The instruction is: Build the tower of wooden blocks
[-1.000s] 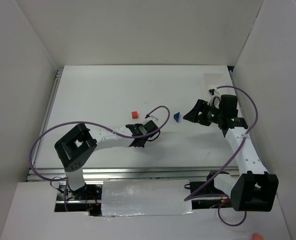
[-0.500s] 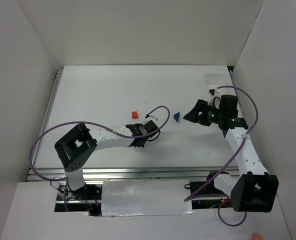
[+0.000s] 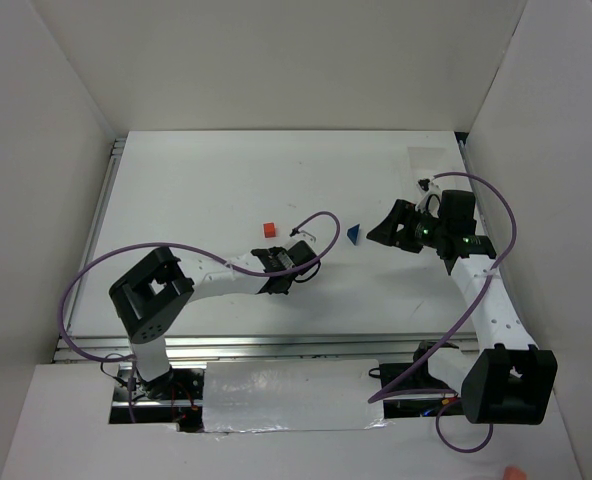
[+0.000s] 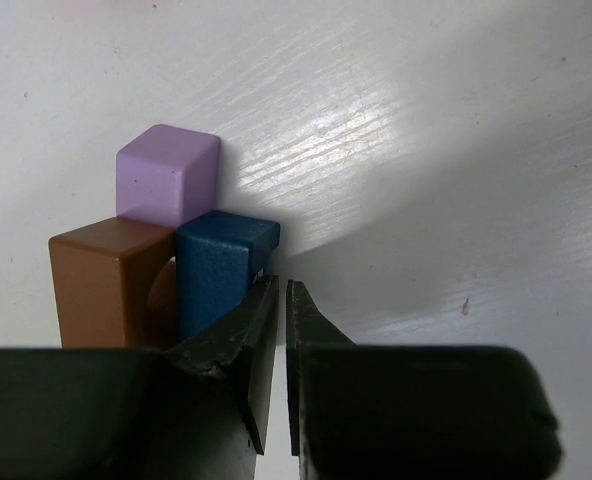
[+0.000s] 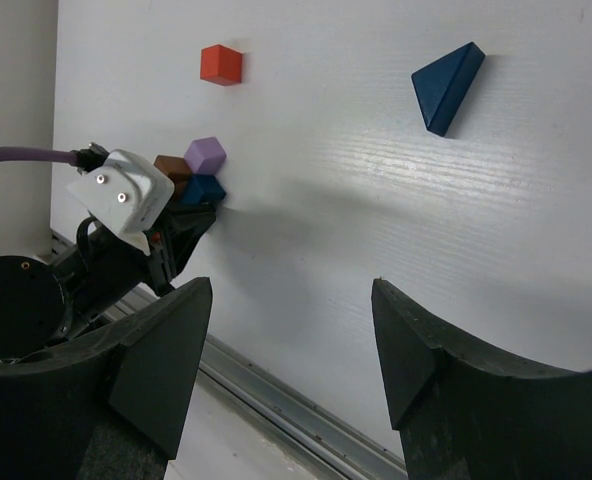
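Observation:
In the left wrist view, a pale purple cube [image 4: 168,175], a brown-orange arch block [image 4: 106,280] and a dark blue block [image 4: 221,265] stand bunched together on the white table. My left gripper [image 4: 280,292] is shut with only a thin slit between the jaws and holds nothing. Its tip sits just right of the dark blue block. The right wrist view shows the same cluster [image 5: 198,170] with the left gripper [image 5: 186,225] against it. A red cube [image 5: 220,64] and a blue wedge [image 5: 448,85] lie apart. My right gripper [image 5: 291,290] is open and empty above the table.
From above, the red cube [image 3: 268,229] lies just behind the left gripper [image 3: 298,252] and the blue wedge [image 3: 353,234] lies between it and the right gripper [image 3: 378,232]. A clear tray [image 3: 428,158] is at the back right. White walls surround the table.

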Robot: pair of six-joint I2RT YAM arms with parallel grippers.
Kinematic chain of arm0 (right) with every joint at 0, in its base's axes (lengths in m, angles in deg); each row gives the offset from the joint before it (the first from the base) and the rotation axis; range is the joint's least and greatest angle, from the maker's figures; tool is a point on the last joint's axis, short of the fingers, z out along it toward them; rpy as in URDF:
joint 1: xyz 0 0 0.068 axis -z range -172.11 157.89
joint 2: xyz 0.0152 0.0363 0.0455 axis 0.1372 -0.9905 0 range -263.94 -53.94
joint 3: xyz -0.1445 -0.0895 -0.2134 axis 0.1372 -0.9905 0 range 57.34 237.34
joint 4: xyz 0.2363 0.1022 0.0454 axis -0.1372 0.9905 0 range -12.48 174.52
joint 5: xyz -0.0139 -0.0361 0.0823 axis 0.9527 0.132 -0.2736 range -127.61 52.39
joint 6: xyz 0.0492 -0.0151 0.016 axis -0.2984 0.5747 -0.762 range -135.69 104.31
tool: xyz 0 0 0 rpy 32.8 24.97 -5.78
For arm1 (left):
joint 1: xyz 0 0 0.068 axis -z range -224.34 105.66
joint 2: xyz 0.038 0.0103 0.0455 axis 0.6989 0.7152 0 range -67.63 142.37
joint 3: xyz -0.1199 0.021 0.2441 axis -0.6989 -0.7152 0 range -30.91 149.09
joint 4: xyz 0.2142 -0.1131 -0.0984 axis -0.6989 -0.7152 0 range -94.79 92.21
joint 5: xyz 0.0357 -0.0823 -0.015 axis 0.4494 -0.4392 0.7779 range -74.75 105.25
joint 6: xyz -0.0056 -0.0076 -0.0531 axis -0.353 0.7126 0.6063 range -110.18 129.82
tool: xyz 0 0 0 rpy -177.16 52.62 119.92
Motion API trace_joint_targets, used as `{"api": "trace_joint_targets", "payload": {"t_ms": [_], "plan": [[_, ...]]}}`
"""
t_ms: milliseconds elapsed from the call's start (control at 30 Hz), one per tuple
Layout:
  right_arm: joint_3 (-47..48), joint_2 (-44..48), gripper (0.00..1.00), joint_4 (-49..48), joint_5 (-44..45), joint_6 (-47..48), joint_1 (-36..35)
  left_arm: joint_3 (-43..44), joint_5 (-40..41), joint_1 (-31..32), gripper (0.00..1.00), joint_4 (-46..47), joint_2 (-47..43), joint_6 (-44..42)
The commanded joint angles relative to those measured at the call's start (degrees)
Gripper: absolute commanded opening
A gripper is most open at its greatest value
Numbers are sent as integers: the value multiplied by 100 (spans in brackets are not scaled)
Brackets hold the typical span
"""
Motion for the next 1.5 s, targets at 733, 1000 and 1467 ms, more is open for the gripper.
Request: {"api": "trace_joint_targets", "payload": {"t_ms": [733, 1000, 1467], "plan": [[116, 398, 74, 8, 221, 76, -32, 266, -893, 190, 41, 181, -1257, -473], [99, 925, 95, 26, 634, -3, -32, 627, -877, 24, 99, 59, -2198, -580], [309, 356, 100, 219, 2573, -214, -522, -286, -2800, -3105, 99, 215, -3403, 484]]}}
